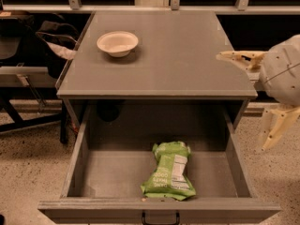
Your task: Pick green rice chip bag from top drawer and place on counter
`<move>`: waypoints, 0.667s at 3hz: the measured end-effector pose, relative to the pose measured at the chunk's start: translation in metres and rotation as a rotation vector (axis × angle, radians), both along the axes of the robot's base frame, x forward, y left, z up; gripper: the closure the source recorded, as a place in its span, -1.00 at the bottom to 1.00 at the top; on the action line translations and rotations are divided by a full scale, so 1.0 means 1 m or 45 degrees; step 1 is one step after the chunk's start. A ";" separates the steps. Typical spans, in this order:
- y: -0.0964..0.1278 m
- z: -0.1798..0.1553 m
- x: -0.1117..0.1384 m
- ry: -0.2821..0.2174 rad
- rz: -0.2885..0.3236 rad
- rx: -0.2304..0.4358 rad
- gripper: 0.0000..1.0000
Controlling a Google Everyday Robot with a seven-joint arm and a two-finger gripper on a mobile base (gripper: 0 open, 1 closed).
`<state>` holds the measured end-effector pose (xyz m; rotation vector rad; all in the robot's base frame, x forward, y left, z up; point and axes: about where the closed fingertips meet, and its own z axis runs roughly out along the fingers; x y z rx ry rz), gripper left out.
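The green rice chip bag (pixel 169 171) lies flat in the open top drawer (pixel 79 158), near the front and a little right of the middle, with its white label panel facing up. The drawer's black handle (pixel 160 218) shows at the bottom edge. The counter (pixel 178 55) is the grey top above the drawer. My gripper (pixel 242 102) hangs at the right edge of the counter, above and to the right of the bag. It is open and empty, with one cream finger (pixel 236 56) over the counter's right edge and the other (pixel 274 128) pointing down beside the cabinet.
A white bowl (pixel 117 42) stands at the back left of the counter. Dark chairs and bags (pixel 33 41) stand to the left of the cabinet. Speckled floor (pixel 28 172) lies on both sides. Window frames run along the back.
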<state>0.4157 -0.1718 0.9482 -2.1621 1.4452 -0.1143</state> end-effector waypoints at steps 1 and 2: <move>0.005 -0.005 0.003 -0.037 -0.007 -0.084 -1.00; 0.011 -0.020 0.011 -0.057 0.038 -0.206 -1.00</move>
